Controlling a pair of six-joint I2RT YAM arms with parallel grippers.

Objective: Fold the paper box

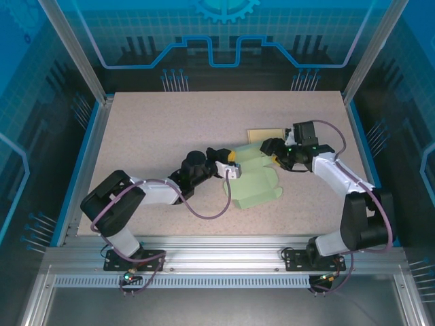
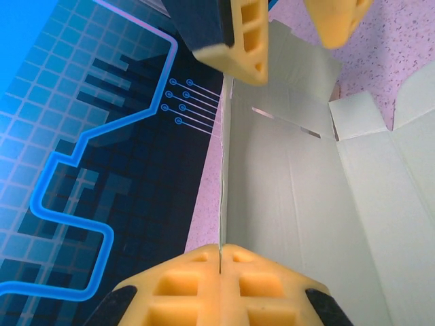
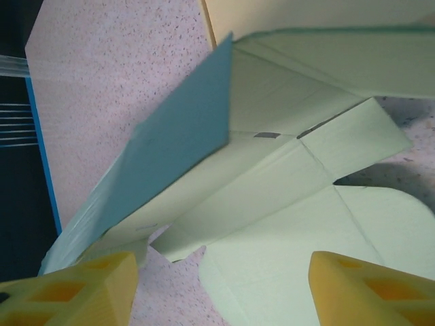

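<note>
The pale green paper box (image 1: pixel 255 182) lies unfolded on the table, with one side panel raised. My left gripper (image 1: pixel 234 157) is shut on the thin edge of that upright panel (image 2: pixel 285 204); in the left wrist view the yellow pads (image 2: pixel 221 261) meet on the paper edge. My right gripper (image 1: pixel 270 148) hovers over the box's far end, open. In the right wrist view, its yellow fingertips (image 3: pixel 75 292) stand wide apart over a flat flap (image 3: pixel 292 265), gripper (image 3: pixel 224 288). The raised flap (image 3: pixel 177 142) looks blue from that side.
A tan sheet (image 1: pixel 265 134) lies flat on the table just behind the box. Speckled table surface (image 1: pixel 156 129) stretches to the left and back. Blue-edged rails and enclosure walls (image 1: pixel 81 163) border the table.
</note>
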